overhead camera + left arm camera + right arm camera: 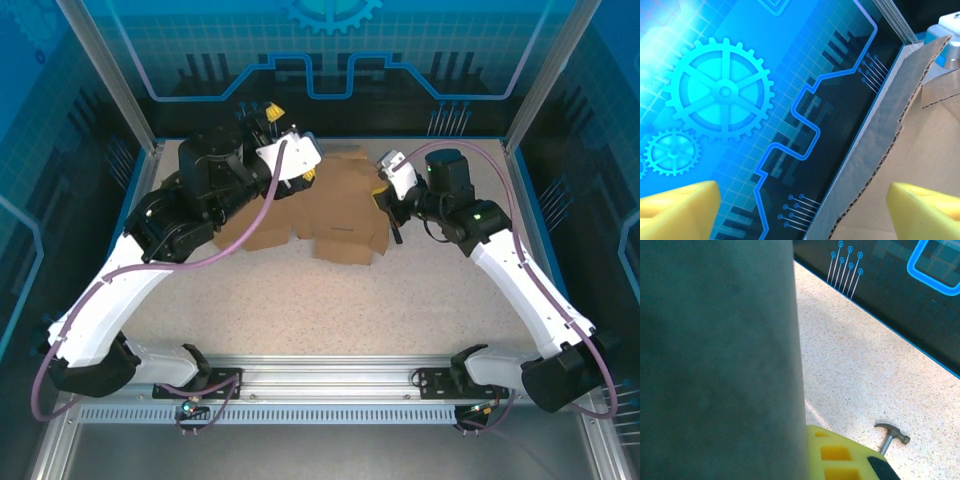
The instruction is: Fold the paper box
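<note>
While left gripper (800,215) stands wide, yellow fingertips (927,207) either side of raised cardboard edge, clasping nothing, right gripper (386,200) is pinched tight on right-hand flap of paper box (345,215). Box lies part-folded on table (350,300), far side. Small hammer (892,436) nearby.
</note>
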`<act>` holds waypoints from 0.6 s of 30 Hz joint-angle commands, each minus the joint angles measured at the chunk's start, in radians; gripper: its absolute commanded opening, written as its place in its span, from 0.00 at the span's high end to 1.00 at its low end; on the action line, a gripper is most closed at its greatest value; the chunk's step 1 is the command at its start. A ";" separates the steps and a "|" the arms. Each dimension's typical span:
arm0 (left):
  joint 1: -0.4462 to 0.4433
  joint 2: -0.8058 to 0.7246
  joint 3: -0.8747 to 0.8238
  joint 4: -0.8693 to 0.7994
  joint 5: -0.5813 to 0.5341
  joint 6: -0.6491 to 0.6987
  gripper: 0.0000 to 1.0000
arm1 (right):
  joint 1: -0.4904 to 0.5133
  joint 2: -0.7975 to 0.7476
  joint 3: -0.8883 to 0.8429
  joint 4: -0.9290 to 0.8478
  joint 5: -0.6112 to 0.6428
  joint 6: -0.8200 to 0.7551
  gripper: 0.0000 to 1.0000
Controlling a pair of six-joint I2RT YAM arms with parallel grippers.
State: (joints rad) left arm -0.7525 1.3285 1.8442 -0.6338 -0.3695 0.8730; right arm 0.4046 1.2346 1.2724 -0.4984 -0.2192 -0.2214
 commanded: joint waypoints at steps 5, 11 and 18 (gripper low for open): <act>0.049 0.130 0.148 -0.192 0.060 0.025 0.27 | -0.015 -0.008 0.034 -0.005 -0.066 -0.062 1.00; 0.064 0.205 0.239 -0.263 0.130 0.037 0.42 | -0.029 0.001 0.030 0.013 -0.085 -0.079 1.00; 0.065 0.250 0.317 -0.310 0.138 0.044 0.68 | -0.033 0.012 0.042 0.030 -0.075 -0.076 1.00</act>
State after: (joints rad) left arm -0.6956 1.5787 2.1220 -0.9081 -0.2596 0.9188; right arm 0.3851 1.2388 1.2724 -0.5030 -0.2710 -0.2901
